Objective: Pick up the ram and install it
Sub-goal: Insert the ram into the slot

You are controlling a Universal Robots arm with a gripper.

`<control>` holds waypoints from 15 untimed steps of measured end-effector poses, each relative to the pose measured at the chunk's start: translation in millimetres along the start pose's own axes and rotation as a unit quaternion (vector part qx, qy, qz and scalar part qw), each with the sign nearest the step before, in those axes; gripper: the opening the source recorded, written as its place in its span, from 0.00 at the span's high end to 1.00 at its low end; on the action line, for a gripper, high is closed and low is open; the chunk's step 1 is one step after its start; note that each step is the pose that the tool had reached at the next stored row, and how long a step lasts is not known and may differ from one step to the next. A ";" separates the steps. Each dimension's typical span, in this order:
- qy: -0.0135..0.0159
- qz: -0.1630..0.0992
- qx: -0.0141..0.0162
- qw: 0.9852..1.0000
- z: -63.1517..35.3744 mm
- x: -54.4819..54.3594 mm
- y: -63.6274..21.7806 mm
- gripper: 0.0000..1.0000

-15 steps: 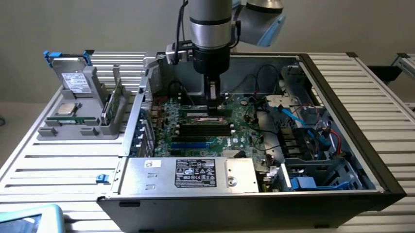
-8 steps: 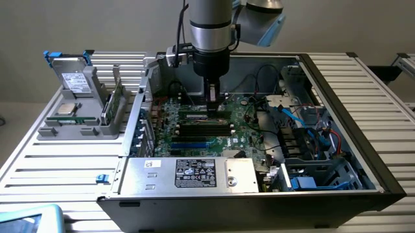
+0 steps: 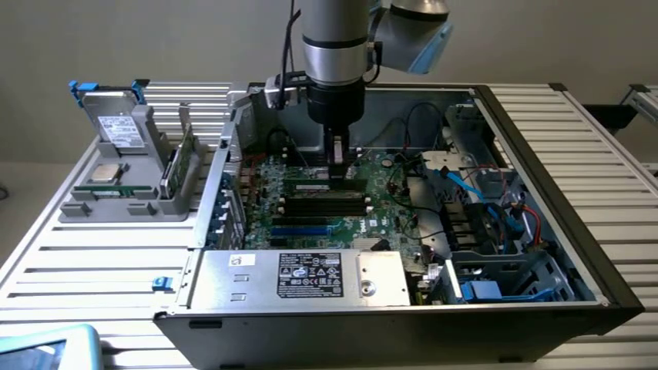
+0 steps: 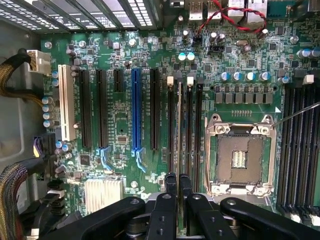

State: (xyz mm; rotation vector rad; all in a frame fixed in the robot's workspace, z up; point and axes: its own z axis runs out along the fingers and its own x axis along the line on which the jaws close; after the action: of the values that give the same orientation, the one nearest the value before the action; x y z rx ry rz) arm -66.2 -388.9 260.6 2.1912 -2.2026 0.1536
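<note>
The ram (image 4: 180, 125) is a slim green stick seen edge-on, standing over a black memory slot of the motherboard (image 4: 120, 120) beside the bare processor socket (image 4: 240, 157). My gripper (image 4: 178, 186) is shut on the ram, one black finger on each face of its near end. In the exterior view the gripper (image 3: 337, 163) reaches straight down into the open computer case (image 3: 535, 154), with the ram (image 3: 320, 185) lying along the slots right under the fingertips. Whether the stick is fully seated in the slot I cannot tell.
A grey holder (image 3: 123, 202) on the slatted table at the exterior view's left carries a silver processor chip (image 3: 106, 171) and another upright green board (image 3: 177, 171). A metal box with a label (image 3: 303, 277) fills the case's front. Cables (image 3: 483, 193) crowd its right side.
</note>
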 end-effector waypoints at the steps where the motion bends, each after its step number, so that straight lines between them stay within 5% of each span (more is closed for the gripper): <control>1: 0.000 0.000 0.000 1.000 1.3 -0.1 -0.2 0.86; 13: 0.001 -0.001 0.000 1.000 9.6 2.3 0.1 0.86; 15: -0.001 -0.001 0.000 1.000 10.1 2.9 0.1 0.86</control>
State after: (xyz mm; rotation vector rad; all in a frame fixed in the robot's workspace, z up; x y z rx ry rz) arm -65.8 -392.6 250.8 2.1948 -2.2020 0.1503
